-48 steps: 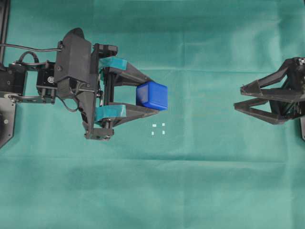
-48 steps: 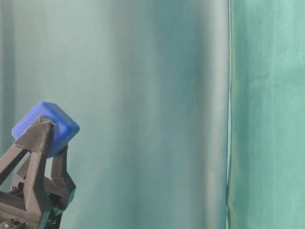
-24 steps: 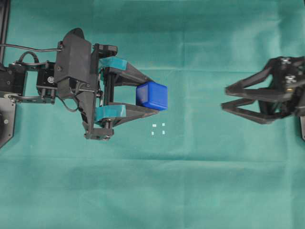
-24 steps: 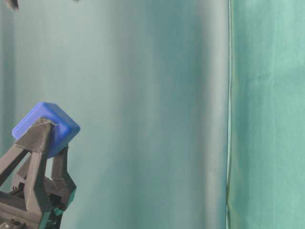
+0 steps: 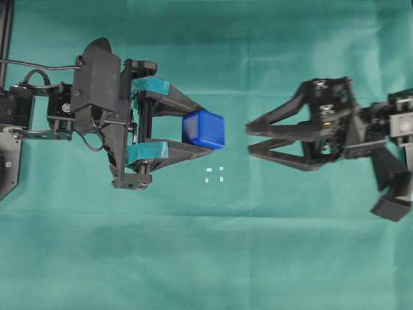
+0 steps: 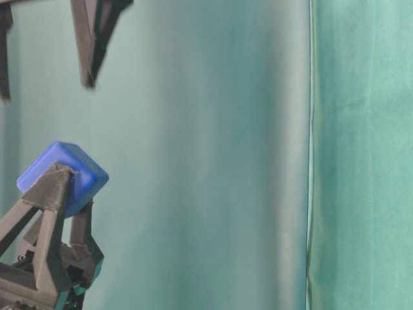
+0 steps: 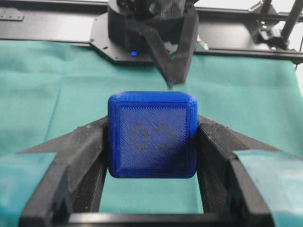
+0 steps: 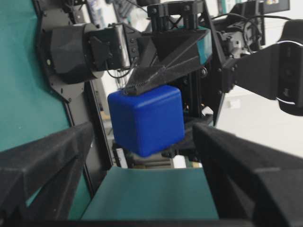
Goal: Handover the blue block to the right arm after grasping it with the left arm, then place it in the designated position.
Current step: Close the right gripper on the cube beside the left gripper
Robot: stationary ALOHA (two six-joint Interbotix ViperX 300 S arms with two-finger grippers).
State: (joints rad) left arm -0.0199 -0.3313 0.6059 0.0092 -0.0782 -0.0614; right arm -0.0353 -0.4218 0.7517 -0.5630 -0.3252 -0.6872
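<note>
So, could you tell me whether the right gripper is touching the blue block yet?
Apart. The overhead view shows green cloth between the right gripper fingertips and the blue block, which the left gripper holds.

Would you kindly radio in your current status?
Left end effector shut on blue block. Right end effector open, short of block. Nothing between them.

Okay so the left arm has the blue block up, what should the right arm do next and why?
Probably ease the right tool a little further toward the blue block until its fingers straddle it, then close. The left tool grips the block by two sides, the right tool is open and lined up facing it, and a gap of green cloth separates them.
</note>
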